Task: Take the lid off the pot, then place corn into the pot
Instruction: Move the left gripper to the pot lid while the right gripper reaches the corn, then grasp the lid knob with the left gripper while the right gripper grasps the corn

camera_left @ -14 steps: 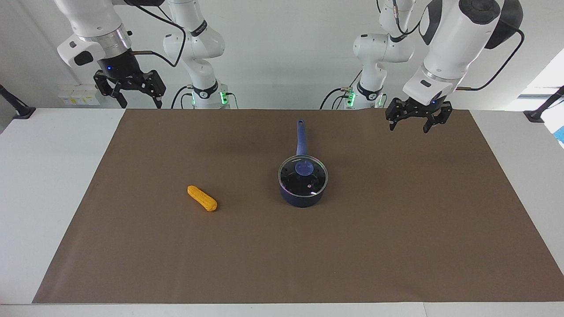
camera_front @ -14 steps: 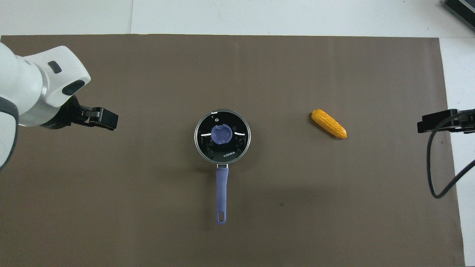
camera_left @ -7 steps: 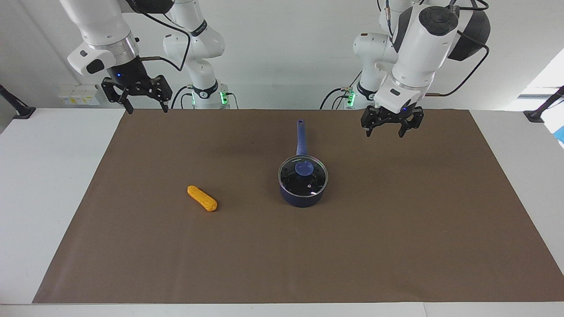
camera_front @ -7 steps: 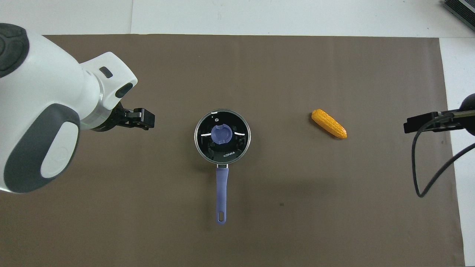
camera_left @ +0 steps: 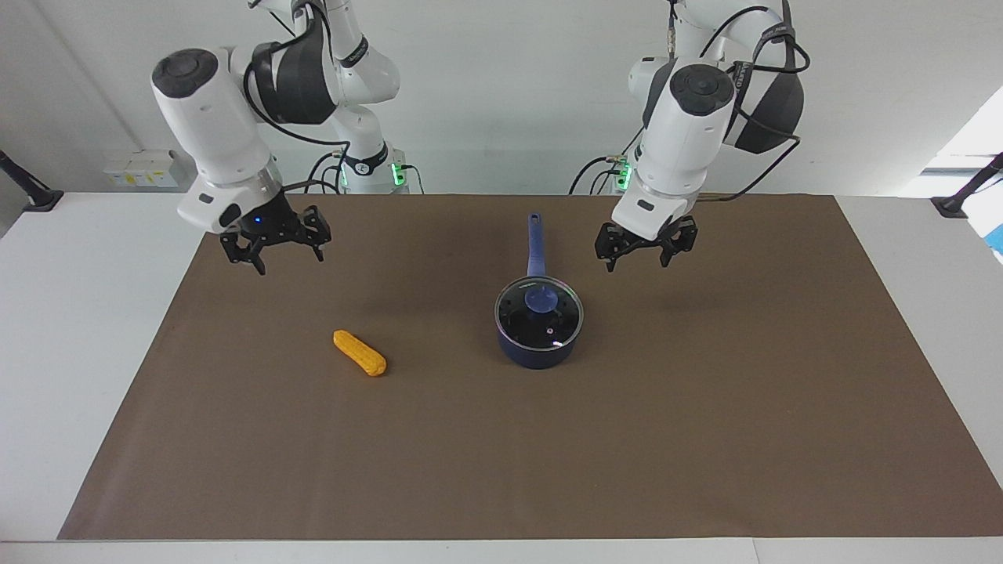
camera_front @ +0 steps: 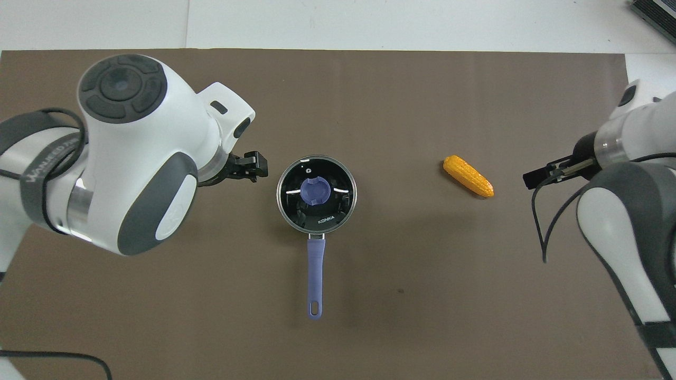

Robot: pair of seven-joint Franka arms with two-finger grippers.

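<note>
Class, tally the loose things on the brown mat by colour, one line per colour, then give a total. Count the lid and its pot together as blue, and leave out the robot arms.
Blue: 1, the pot with the lid resting on it
Orange-yellow: 1, the corn
Total: 2

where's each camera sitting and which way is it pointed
Facing view: high across the table, looking back at the robots; most of both arms and their bases show, left gripper and right gripper raised over the mat.
Overhead view: high above the robots' end, looking steeply down and forward; only the arms' forward links show, coming in from the bottom corners.
Shared: the pot with the lid on it, the corn and the brown mat, half a turn apart.
</note>
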